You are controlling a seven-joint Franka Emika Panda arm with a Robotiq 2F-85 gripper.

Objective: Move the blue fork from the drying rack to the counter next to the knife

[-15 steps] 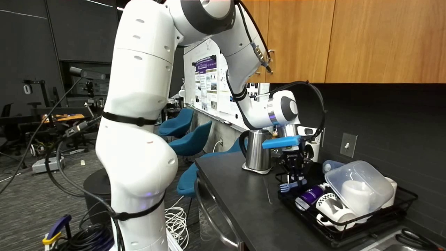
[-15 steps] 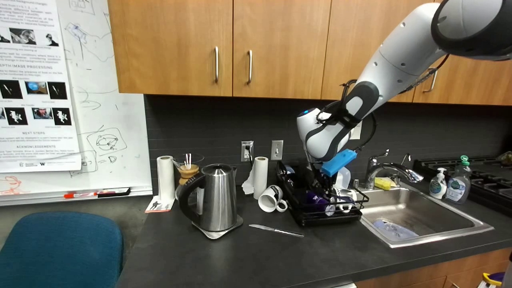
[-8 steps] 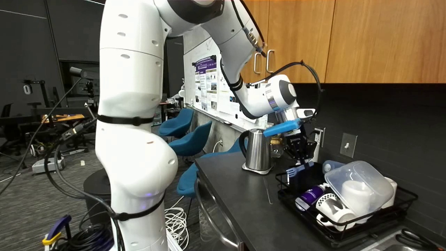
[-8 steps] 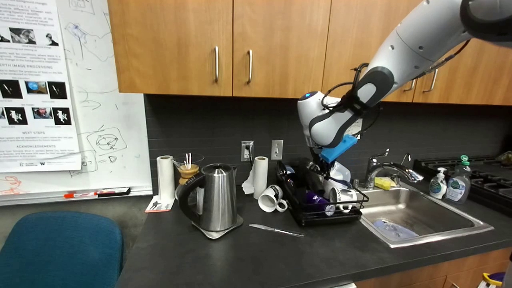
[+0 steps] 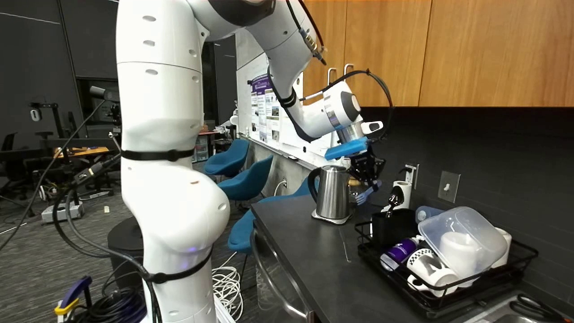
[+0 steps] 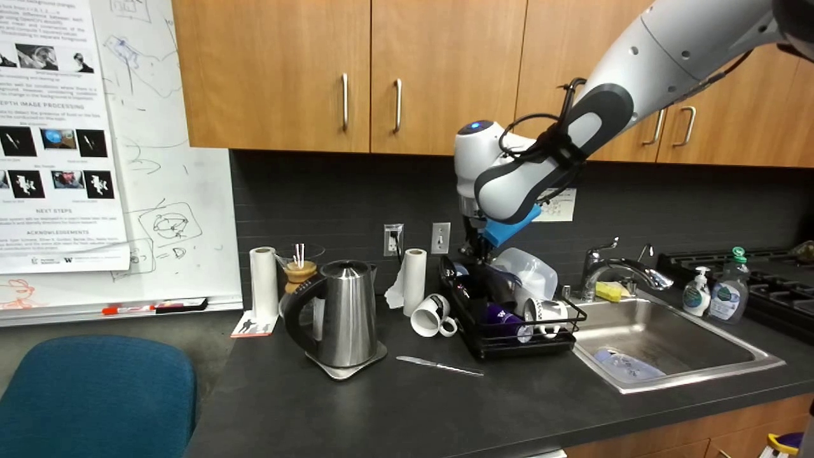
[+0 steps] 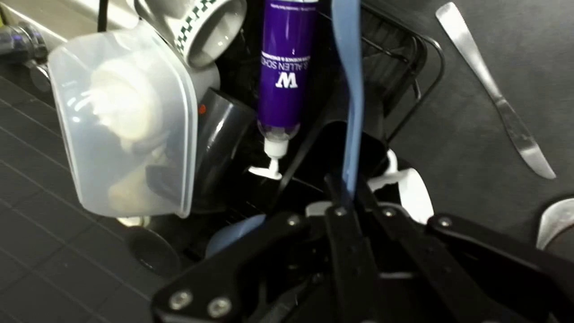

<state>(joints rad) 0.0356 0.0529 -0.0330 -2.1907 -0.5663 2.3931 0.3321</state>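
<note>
Clasping the blue fork [image 7: 356,94] in the Robotiq gripper [image 7: 350,187], upper centre of the wrist view; seemingly lifted free of the dish-drying rack [image 7: 399,42]. Yet to lay on the countertop [image 7: 471,148] beside the table knife [image 7: 496,95], upper right.

In both exterior views, wooden cabinets [image 6: 448,76] with metal handles [image 6: 399,105] fill twelve to two o'clock, a dark tiled wall [image 5: 515,157] carries a light switch [image 5: 447,187], and a teal chair [image 6: 95,394] stands at eight. A whiteboard [image 6: 181,184] hung with a printed poster [image 6: 57,127] covers nine to ten o'clock in an exterior view. In an exterior view, dark panels [image 5: 36,58] crossed by a thin pale line [image 5: 29,18] rise in dim light at ten o'clock, a wood-topped desk [image 5: 80,154] sits at nine, and streaky grey carpet [image 5: 31,264] spreads at eight.
</note>
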